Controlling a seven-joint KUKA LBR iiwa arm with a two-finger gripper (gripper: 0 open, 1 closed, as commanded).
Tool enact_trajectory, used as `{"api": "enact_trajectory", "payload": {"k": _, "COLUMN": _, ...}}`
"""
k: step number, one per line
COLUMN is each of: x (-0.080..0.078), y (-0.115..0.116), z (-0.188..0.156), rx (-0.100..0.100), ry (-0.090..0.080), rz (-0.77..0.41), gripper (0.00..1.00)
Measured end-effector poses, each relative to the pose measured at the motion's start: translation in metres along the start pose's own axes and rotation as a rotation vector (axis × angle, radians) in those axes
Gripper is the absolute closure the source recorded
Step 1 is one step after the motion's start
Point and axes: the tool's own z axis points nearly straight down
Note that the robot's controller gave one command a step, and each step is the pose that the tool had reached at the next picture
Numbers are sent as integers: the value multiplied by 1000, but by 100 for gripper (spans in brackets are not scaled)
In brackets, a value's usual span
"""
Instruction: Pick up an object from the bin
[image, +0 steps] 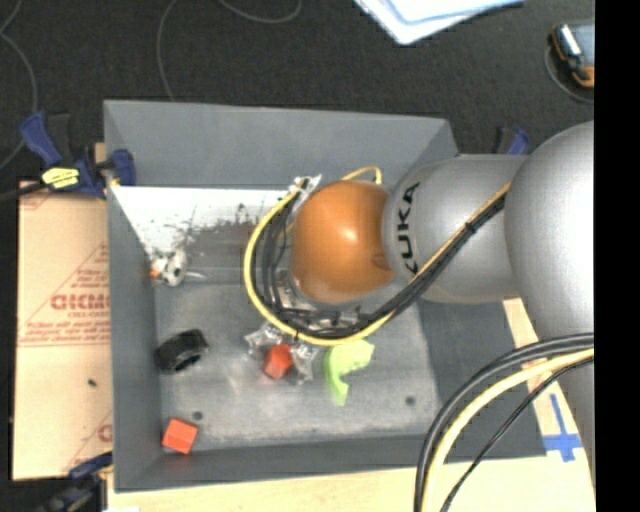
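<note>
Clutter at the middle of a grey metal bin: a small red-orange lump lies on the floor a little toward the near wall, directly under the hand of a KUKA iiwa arm. The hand is low over the lump and seems to touch or nearly touch it. The wrist hides most of the hand, so whether it is wide, narrow or closed on the lump cannot be told. Pale metallic bits just left of the lump cannot be told apart from the hand's own parts.

A lime-green piece, bent and irregular, lies just beside the lump on its right, close to the hand. Above both sits the round orange cover on the wrist. Yellow and black cables loop round its left side and trail back along the arm, which reaches in from the right over the bin's rim.

Farther left, well apart from the hand, a black object with a rounded, ring-like shape rests on the floor. An orange cube lies in the near left corner. A small white and orange thing lies against the left wall, toward the back of the bin.
</note>
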Motion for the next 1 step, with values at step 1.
{"api": "enact_trajectory", "payload": {"k": 1, "x": 2, "y": 2, "z": -27, "rx": -5, "ry": 6, "rz": 1, "gripper": 100}}
